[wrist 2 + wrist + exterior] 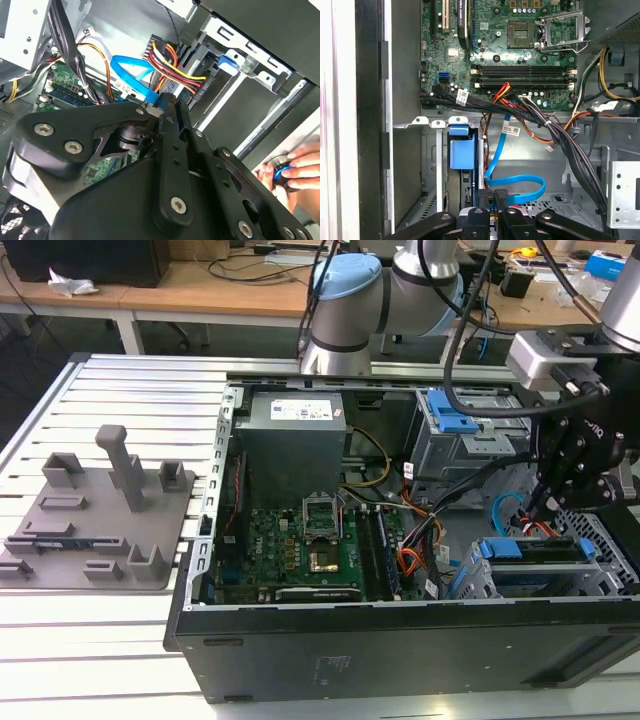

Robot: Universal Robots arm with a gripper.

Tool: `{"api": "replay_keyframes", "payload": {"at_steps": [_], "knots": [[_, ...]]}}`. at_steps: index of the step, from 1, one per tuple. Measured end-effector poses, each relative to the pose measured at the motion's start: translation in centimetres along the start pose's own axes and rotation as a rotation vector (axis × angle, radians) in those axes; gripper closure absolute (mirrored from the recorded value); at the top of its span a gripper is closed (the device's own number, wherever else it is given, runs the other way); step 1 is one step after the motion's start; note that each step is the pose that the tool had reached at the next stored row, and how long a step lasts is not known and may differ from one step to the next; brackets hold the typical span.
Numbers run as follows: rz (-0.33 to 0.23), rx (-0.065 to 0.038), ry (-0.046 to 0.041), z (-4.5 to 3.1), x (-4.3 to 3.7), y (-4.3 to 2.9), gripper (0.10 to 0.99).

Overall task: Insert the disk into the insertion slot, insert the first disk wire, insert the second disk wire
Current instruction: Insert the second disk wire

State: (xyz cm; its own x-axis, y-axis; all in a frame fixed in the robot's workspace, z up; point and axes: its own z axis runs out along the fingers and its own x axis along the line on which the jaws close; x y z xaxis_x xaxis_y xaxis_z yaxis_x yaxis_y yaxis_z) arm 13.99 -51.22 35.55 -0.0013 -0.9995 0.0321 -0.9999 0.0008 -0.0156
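In the first wrist view we see our gripper (pixel 492 212) with its fingers drawn narrow, nearly together, at the end of the second disk wire (pixel 512 182), whose blue loop lies just beyond. Beside it the disk (pixel 460 150) sits in the insertion slot (pixel 427 165). Farther off the first disk wire (pixel 535 131) runs below the motherboard (pixel 520 45).

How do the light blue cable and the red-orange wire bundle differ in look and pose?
The light blue cable is one flat, glossy ribbon, while the red-orange wire bundle is several thin strands of red, orange and yellow. In the first wrist view, the cable curves in a wide loop near the gripper; in the second wrist view, the bundle fans out toward a dark connector. Both lie inside the computer case.
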Motion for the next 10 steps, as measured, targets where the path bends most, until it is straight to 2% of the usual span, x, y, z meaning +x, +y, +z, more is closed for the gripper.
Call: {"api": "replay_keyframes", "payload": {"at_steps": [4, 10], "knots": [[0.01, 0.0, -0.0093, 0.02, 0.45, 0.0, 0.925], [0.029, -0.003, -0.011, 0.05, 1.08, -0.14, 0.925]]}}
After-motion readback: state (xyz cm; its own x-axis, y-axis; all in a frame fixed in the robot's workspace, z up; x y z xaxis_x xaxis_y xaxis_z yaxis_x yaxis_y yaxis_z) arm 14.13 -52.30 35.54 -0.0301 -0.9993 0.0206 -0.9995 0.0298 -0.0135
